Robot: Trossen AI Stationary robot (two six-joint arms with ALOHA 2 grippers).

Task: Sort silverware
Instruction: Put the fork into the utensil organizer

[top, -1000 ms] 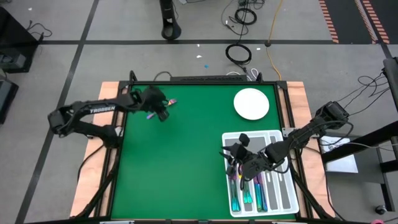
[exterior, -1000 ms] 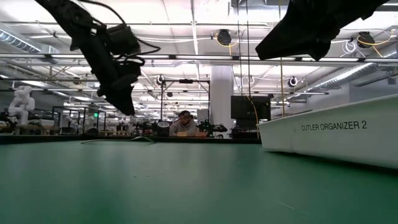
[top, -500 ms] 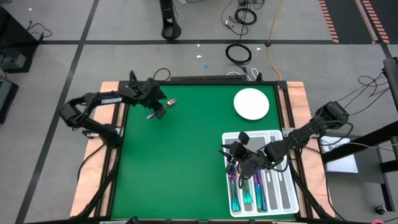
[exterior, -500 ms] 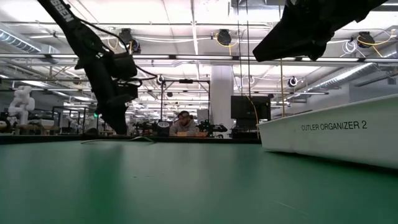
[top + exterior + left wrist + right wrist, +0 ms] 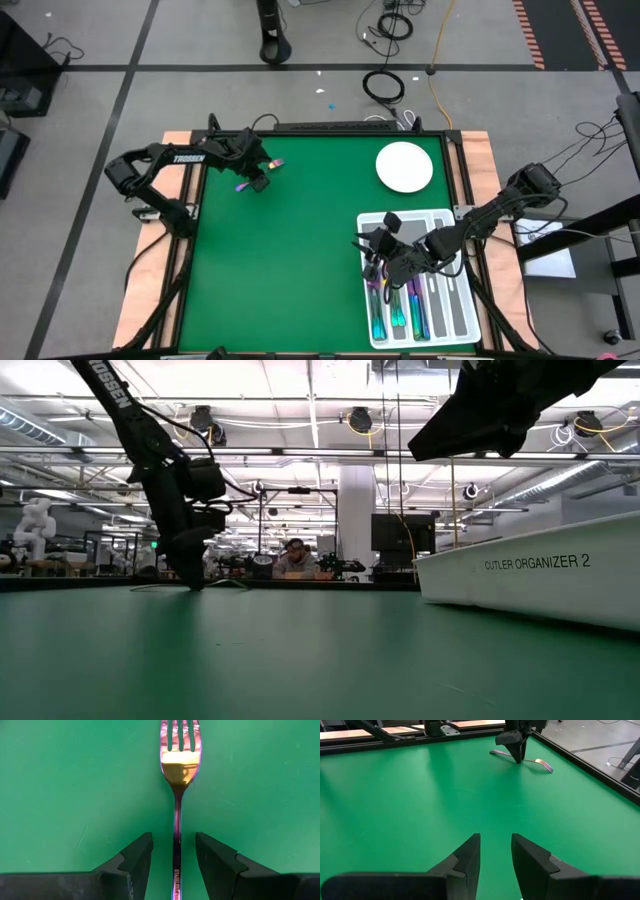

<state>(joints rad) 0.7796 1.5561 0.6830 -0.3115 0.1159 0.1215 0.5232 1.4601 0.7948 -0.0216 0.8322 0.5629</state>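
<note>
An iridescent fork (image 5: pixel 179 765) lies flat on the green mat near the table's far left; in the high view its two ends (image 5: pixel 277 163) stick out from under my left gripper (image 5: pixel 258 181). That gripper (image 5: pixel 174 840) points steeply down, open, its tips low at the mat (image 5: pixel 192 582). One finger stands on each side of the fork's handle (image 5: pixel 176 820), apart from it. My right gripper (image 5: pixel 495 842) hangs open and empty above the white tray (image 5: pixel 445 300), which holds several pieces of silverware (image 5: pixel 395 312).
A round white plate (image 5: pixel 404 167) sits at the far right of the mat. The tray's side wall (image 5: pixel 530 575), lettered CUTLER ORGANIZER 2, stands at the near right. The green mat (image 5: pixel 290 270) stretches bare between fork and tray. A person sits far behind the table (image 5: pixel 296 558).
My left gripper has come down over the fork until its tips are at the mat, and it has tipped more steeply downward. Its fingers have stayed as wide apart. The fork has not moved.
</note>
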